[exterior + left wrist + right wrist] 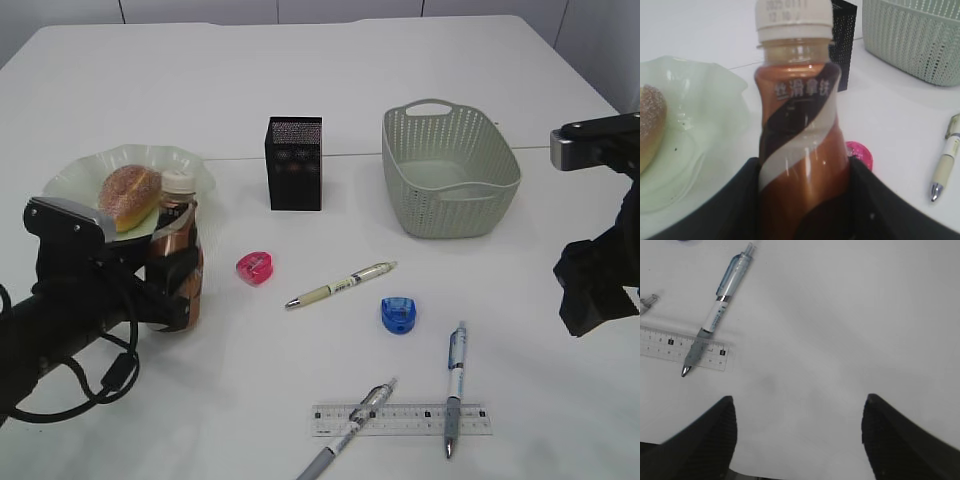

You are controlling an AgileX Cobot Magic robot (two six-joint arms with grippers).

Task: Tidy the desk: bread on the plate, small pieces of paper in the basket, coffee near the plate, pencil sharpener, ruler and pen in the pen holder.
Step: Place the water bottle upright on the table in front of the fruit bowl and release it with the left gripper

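Note:
My left gripper [170, 290] is shut on a brown coffee bottle [181, 245] with a white cap; the bottle stands upright just right of the pale green plate [70, 172]. In the left wrist view the bottle [800, 125] fills the space between my jaws [802, 205]. Bread [128, 194] lies on the plate. The black mesh pen holder [295, 163] stands mid-table. A pink sharpener [255, 267], a blue sharpener [398, 314], a beige pen [340, 285], a blue pen [455, 385], a grey pen [350, 430] and a clear ruler [420, 420] lie loose. My right gripper [595, 290] is open and empty. No paper pieces show.
A grey-green basket [450, 215] stands right of the pen holder and looks empty. The right wrist view shows my open jaws [797, 435] over bare table, with the blue pen [720, 310] lying across the ruler [665, 347] at the left.

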